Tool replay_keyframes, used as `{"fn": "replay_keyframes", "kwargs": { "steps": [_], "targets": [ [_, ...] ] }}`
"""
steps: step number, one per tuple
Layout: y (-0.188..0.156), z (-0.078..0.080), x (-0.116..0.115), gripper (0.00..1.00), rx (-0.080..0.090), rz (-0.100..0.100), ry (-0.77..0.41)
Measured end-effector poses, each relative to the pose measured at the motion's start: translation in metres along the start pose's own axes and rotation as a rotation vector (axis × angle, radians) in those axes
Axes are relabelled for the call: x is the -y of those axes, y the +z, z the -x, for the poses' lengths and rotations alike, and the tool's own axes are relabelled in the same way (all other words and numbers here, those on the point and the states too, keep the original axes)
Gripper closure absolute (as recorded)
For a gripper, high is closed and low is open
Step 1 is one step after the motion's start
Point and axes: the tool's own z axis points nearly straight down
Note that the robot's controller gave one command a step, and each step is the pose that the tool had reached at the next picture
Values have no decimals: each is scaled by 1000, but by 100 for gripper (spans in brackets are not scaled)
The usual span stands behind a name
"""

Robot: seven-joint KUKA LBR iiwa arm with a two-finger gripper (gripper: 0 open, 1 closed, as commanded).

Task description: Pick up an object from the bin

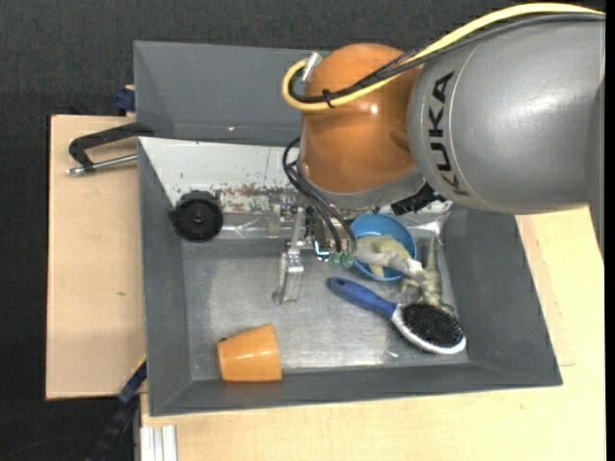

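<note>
My gripper [286, 281] hangs below the orange wrist cover, low over the bare bin floor near the middle. Nothing shows in it. An orange plastic cup [250, 353] lies on its side at the front, below and left of the gripper. A brush with a blue handle and a white head of black bristles [399, 310] lies to the gripper's right. Behind the brush sits a blue bowl [384, 236] with a pale yellowish thing [381, 255] in it.
A black round wheel-like thing [197, 217] rests against the back left wall. The arm and its orange cover hide the back right part of the bin. Bare floor stretches left of the gripper.
</note>
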Motion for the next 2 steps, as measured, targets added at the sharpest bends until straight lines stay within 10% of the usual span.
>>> {"fn": "replay_keyframes", "kwargs": {
  "steps": [1, 2],
  "targets": [
    [120, -31, -6, 0, 28, 2, -297],
    [125, -32, -21, 0, 32, 5, -327]
  ]
}}
